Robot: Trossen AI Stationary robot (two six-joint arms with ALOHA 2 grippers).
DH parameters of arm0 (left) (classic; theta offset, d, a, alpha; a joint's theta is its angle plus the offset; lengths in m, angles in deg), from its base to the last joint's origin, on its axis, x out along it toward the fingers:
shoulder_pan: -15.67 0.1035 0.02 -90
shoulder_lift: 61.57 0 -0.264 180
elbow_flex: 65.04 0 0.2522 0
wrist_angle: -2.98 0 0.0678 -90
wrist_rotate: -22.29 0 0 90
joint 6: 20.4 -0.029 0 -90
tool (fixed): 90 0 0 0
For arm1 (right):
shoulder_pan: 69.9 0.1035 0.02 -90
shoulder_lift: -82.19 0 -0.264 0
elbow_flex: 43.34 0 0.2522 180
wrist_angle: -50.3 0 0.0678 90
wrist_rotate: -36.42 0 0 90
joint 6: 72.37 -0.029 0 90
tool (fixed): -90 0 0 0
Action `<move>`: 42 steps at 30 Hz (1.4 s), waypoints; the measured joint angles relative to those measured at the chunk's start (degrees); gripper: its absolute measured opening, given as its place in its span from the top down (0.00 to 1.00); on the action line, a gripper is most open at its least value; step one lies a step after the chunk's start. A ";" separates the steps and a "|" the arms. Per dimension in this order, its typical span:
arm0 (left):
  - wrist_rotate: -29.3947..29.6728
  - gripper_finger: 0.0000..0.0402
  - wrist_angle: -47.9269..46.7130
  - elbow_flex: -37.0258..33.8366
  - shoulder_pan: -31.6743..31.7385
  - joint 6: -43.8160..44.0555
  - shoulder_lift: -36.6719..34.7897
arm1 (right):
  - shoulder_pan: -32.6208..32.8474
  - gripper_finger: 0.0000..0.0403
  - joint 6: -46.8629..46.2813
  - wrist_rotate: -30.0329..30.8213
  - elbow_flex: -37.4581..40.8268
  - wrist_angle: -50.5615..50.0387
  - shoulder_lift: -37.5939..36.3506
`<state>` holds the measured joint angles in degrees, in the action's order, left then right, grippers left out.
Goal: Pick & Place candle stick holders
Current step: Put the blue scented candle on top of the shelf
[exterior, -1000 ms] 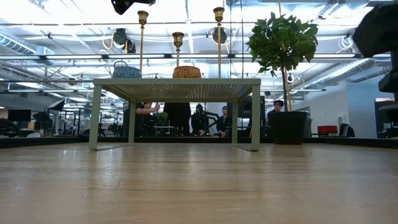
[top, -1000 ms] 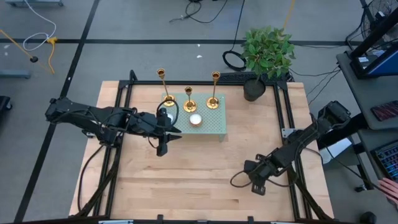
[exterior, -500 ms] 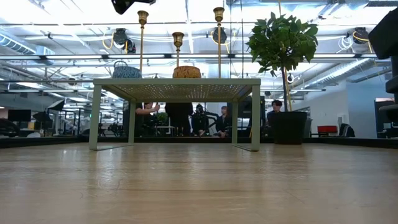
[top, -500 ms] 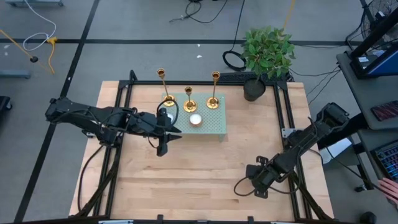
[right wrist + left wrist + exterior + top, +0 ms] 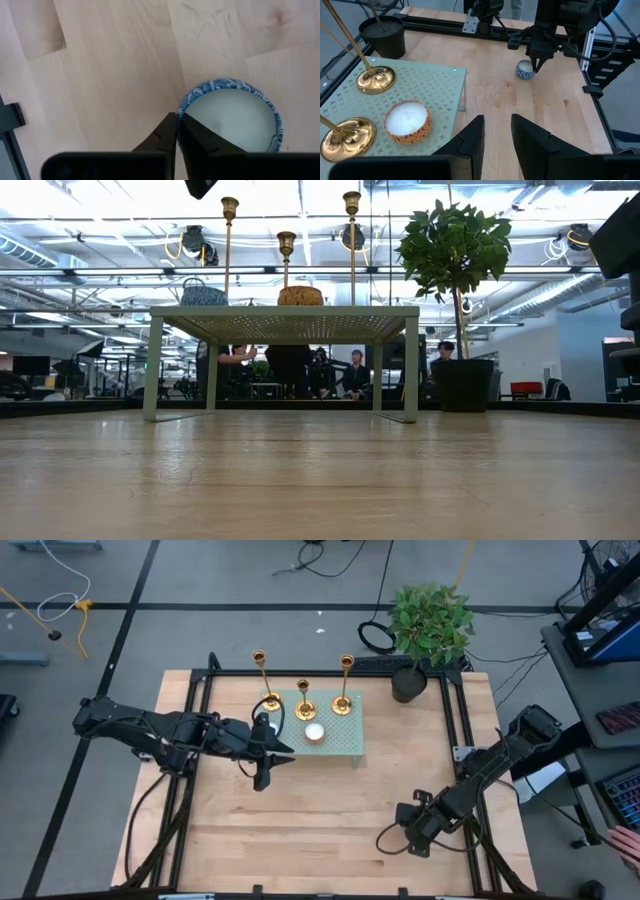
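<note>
1. Three shiny gold metal candle stick holders, each with a round flared base, a thin upright stem and a small cup on top, stand on a pale green perforated metal stand (image 5: pixel 345 743) at the far middle of the light wooden surface (image 5: pixel 320 830): the left holder (image 5: pixel 263 680), the shorter middle holder (image 5: pixel 304 700) and the right holder (image 5: pixel 344 685). All three stems are vertical, so their long axes point straight up.
2. A white candle in a woven tan round cup (image 5: pixel 314 733) sits on the same stand, just in front of the middle holder.
3. The left end effector (image 5: pixel 264 771) hovers at the stand's near left edge, its two dark fingers (image 5: pixel 470 142) released with a clear gap between them and nothing held. In its wrist view the holders' bases lie off to one side of the fingers, not between them.
4. This arm is much the nearer; the left holder stands just beyond it, toward the far edge. Judging from this, a grasp calls for turning toward the stem and closing across it horizontally.
5. The right end effector (image 5: pixel 413 830) is well apart, low over the near right of the surface, fingers clenched together, tips at the rim of a small blue-and-white patterned round candle (image 5: pixel 232 120).
6. A leafy green plant in a black pot (image 5: pixel 420 635) stands at the far right corner.
</note>
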<state>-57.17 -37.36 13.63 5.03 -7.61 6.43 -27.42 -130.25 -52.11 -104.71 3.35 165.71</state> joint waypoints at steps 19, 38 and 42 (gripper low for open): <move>-0.06 0.74 1.20 0.00 -0.06 -0.57 0.00 | -17.48 1.00 35.16 -3.35 -0.08 30.52 -11.57; -0.21 0.74 1.10 0.00 -0.06 -2.18 0.00 | -44.62 1.00 63.36 -4.43 -25.55 2.97 -1.74; -0.19 0.74 1.11 0.00 -0.11 -2.16 0.00 | -47.73 1.00 63.73 -6.23 -27.29 -3.01 1.15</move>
<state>-57.36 -36.25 13.63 4.93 -9.77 6.43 -75.15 -66.52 -58.34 -132.00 0.34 166.86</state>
